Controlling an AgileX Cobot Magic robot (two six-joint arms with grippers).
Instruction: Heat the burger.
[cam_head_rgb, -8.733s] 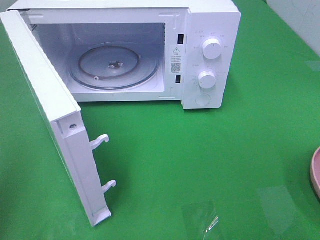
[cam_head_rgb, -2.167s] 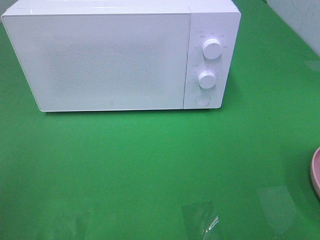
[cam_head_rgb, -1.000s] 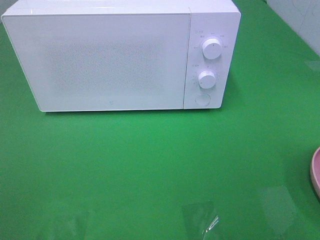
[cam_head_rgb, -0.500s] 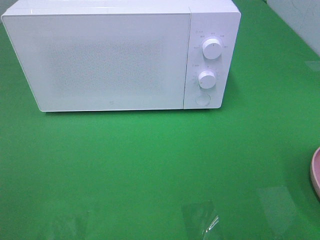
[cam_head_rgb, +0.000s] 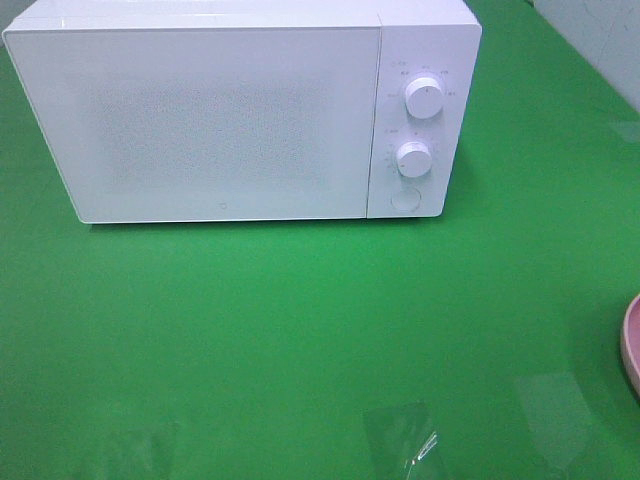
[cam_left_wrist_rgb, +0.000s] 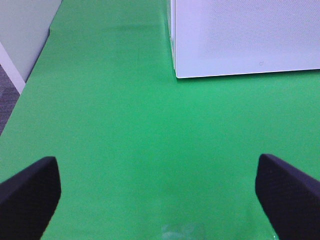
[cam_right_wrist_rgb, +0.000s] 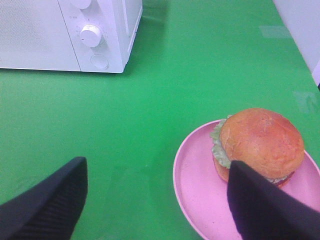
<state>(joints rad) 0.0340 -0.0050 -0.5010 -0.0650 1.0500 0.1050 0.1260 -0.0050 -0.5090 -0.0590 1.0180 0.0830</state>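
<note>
The left gripper (cam_left_wrist_rgb: 160, 200) stands wide apart over bare green counter (cam_left_wrist_rgb: 125, 125), holding nothing. The right gripper (cam_right_wrist_rgb: 157, 200) is also spread and empty, one finger (cam_right_wrist_rgb: 265, 205) seemingly above the pink plate (cam_right_wrist_rgb: 197, 190). The burger (cam_right_wrist_rgb: 257, 145) sits on that plate, off the counter's 4 o'clock edge. At 12 o'clock the white microwave (cam_head_rgb: 200, 120) stands shut, with open counter before it.

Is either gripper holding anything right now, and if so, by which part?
Nothing is held. The left gripper is open over bare green table. The right gripper is open too, and the burger sits untouched on the pink plate.
</note>
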